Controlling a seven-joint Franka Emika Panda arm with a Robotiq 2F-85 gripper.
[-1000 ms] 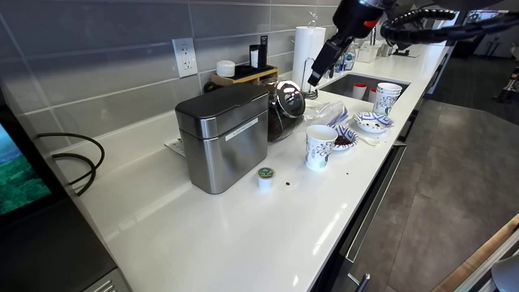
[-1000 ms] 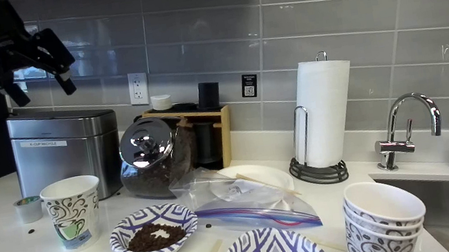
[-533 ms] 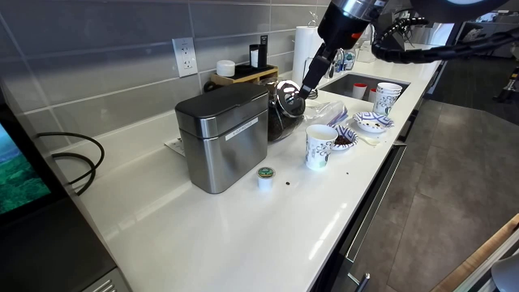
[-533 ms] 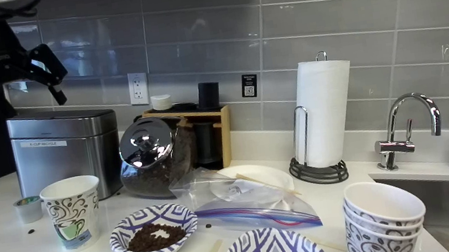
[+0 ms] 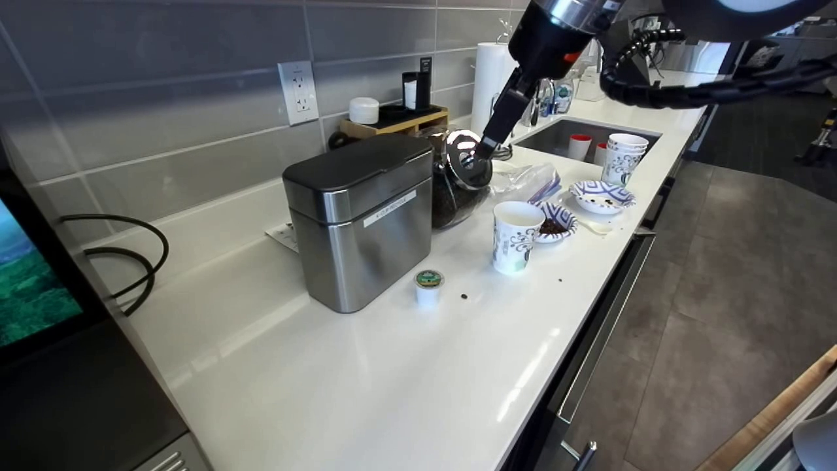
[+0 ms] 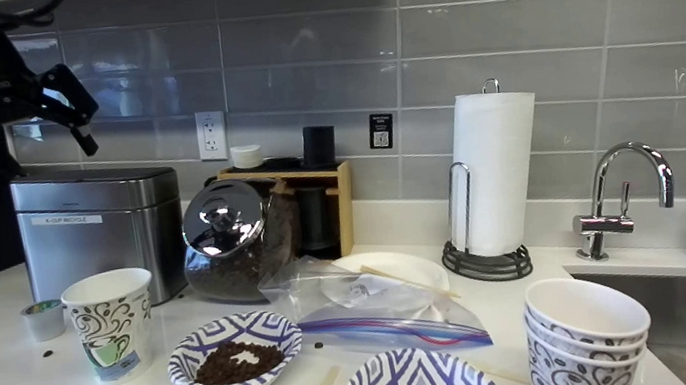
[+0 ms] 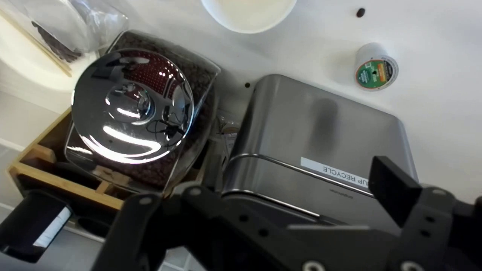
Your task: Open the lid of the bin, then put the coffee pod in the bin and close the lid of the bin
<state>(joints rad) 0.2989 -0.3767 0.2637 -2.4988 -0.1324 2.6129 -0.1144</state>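
Coffee pod [image 7: 376, 70] stands upright on the surface [image 5: 366, 392], lower than the pincer [image 6: 49, 156] and just beside the labelled front of the bin [image 5: 373, 255], a strip of white showing between the two. The lid [image 5: 356, 160] is down on the bin, near the pincer, and the wrist view has the pod beyond the bin from the fingers.

Along its front, the surface has an edge well apart from the bin, with a broad white stretch between them, lower than the pincer. Room is tighter to one side of the pincer, where a glass jar [image 6: 212, 278] stands just beside the bin and a patterned paper cup [image 5: 512, 245] stands near the pod. On the side away from the jar, the white stretch reaches to a dark machine [image 5: 72, 392]. At the back, beyond the pincer, the surface meets a tiled wall [image 6: 305, 40], with the bin near it.

The pincer hangs unclenched, its fingers spread wide, with wall tiles visible between them in an exterior view; whether this is their full spread cannot be told. In an exterior view a gap shows between the fingers and the lid.
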